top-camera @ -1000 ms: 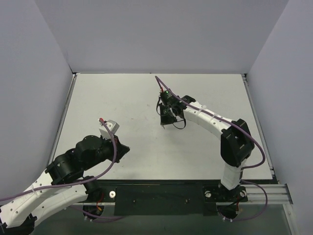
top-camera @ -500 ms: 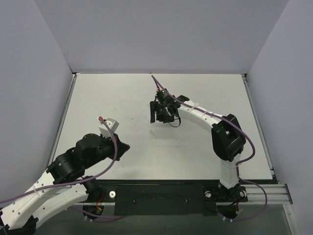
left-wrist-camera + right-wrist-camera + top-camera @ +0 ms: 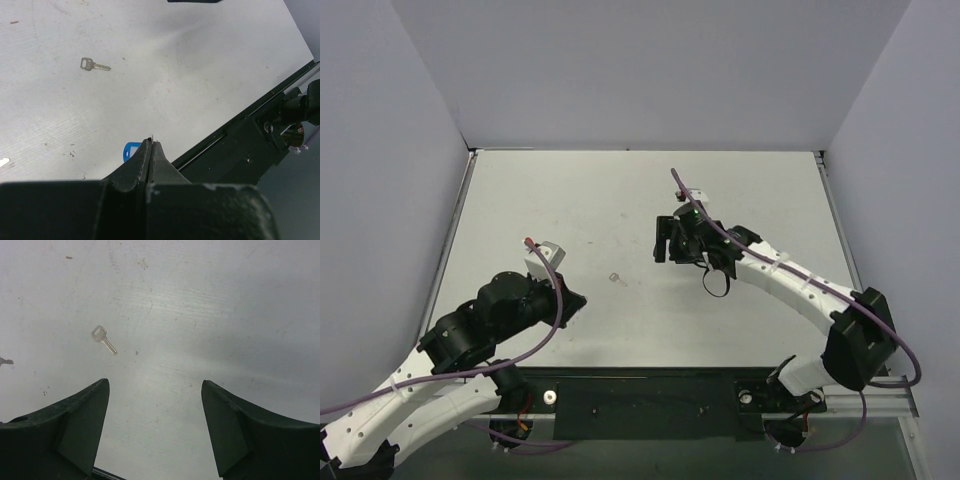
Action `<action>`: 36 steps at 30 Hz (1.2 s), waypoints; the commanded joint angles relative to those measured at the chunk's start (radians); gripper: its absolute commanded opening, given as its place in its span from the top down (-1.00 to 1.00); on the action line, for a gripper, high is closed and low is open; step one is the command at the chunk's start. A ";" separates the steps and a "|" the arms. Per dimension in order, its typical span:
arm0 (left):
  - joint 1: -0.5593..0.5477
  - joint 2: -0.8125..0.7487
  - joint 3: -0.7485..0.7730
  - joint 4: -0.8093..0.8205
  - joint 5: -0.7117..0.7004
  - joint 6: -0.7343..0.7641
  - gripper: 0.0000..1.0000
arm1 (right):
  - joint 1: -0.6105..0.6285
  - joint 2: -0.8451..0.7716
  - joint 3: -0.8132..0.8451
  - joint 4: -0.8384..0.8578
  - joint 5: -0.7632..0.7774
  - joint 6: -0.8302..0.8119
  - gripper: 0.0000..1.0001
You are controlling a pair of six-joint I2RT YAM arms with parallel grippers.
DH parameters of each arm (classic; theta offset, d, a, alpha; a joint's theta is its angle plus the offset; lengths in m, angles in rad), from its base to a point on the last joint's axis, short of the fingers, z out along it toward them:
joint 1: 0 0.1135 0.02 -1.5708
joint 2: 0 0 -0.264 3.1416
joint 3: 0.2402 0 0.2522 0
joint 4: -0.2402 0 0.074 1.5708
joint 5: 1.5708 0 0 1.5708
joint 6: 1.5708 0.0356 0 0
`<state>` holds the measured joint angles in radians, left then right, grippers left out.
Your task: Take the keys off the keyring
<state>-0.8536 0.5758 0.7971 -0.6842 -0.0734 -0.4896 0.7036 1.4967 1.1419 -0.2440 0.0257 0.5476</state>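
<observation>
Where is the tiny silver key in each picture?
Top external: the small silver-grey metal key lies mid-table, between the two arms.
Left wrist: the key is upper left, beyond the shut jaws.
Right wrist: the key is left of centre, above the open jaws.
Shared landmark: the bare white table under it everywhere.

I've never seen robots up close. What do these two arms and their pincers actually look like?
Both arms are alike: the left arm and right arm have white tube-like links joined by chunky black rounded joints. A purple cable loops along each. The left gripper and right gripper each have two dark, wedge-shaped fingers tapering to the tips. No lettering is readable.
</observation>
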 commanded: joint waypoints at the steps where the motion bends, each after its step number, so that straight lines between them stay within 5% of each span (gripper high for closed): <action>1: 0.010 0.009 0.005 0.049 0.011 0.013 1.00 | 0.045 -0.157 -0.151 0.083 0.155 -0.014 -0.39; 17: 0.019 0.032 0.008 0.038 -0.031 0.005 1.00 | 0.238 -0.547 -0.717 0.397 0.519 -0.107 -0.40; 27: 0.022 0.113 0.007 0.067 -0.121 -0.044 1.00 | 0.275 -0.655 -0.837 0.449 0.585 -0.078 -0.41; 36: 0.080 0.398 0.089 0.212 -0.157 -0.078 1.00 | 0.275 -0.595 -0.826 0.474 0.537 -0.087 -0.34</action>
<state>-0.8131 0.8616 0.8036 -0.5922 -0.2070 -0.5484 0.9703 0.8703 0.3035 0.1856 0.5583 0.4625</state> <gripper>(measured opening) 0.018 0.682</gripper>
